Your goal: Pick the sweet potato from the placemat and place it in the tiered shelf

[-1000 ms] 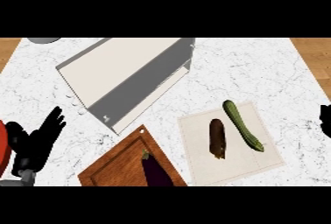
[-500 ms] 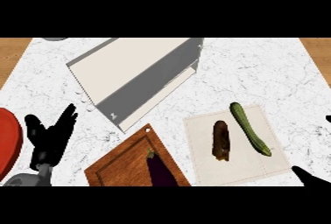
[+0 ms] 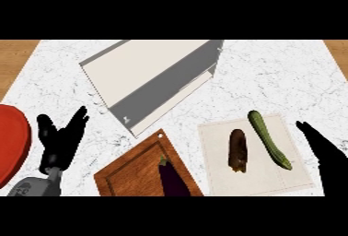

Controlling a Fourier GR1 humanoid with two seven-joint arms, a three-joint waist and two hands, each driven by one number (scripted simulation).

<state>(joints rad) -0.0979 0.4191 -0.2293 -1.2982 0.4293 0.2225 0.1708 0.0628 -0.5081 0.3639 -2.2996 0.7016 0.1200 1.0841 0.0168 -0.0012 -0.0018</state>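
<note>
Two hands enter at the near edge. The left hand (image 3: 60,143) stands at the view's left on its grey forearm, fingers spread and pointing up, released and holding nothing. The right hand (image 3: 327,159) shows at the right edge, just beside the right border of the placemat (image 3: 228,182). Its fingers are stretched out straight toward the far side and grasp nothing.

Between the hands, nearest the viewer, a dark purple eggplant (image 3: 174,179) lies on a wooden cutting board (image 3: 129,173), its near end cut off by the lower edge. The board sits cornerwise, with a small hole at its far corner.

The sweet potato (image 3: 237,150), dark brown, lies lengthwise on the pale placemat, left of centre and untouched by either hand. A green cucumber (image 3: 268,138) lies on the same mat just to its right, between the sweet potato and the right hand.

A red rounded object (image 3: 10,143) is cut off by the left edge, beside the left hand.

Farther back on the white marbled counter (image 3: 272,73) stands the tiered shelf (image 3: 146,73), cream and grey, set at an angle. Its near corner is close to the board's far corner.
</note>
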